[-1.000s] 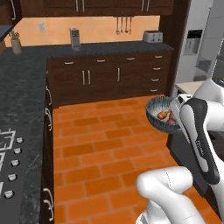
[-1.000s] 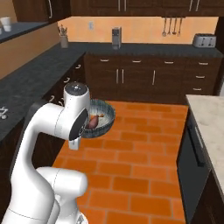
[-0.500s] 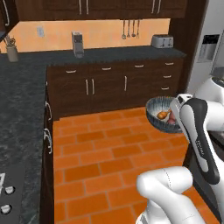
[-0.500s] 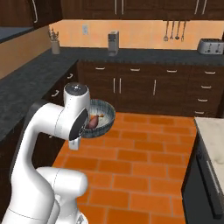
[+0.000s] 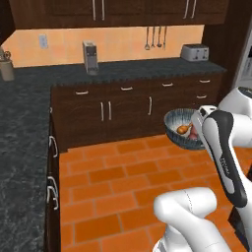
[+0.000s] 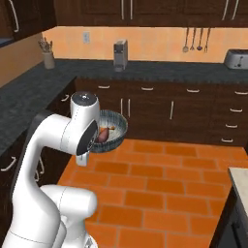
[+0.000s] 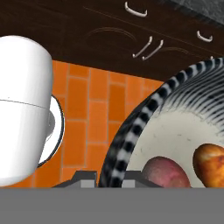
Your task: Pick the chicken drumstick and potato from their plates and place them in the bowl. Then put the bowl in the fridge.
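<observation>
base rolled forward; toaster now ahead. my tool (image 7: 109, 175) stays clamped on ribbed dark grey bowl (image 5: 183, 129) rim, orange drumstick (image 5: 184, 129) and reddish potato (image 7: 165, 173) inside. keep it level toward fridge.

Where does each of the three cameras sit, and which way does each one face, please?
Left base view: behind the arm's left, facing the cabinets; arm at lower right carrying the bowl.
Right base view: behind its right, facing the same cabinets; arm at lower left.
Hand view: on the hand, along the pincer at the bowl's rim, potato and chicken drumstick inside.
Both base views share the toaster and hanging utensils.
</observation>
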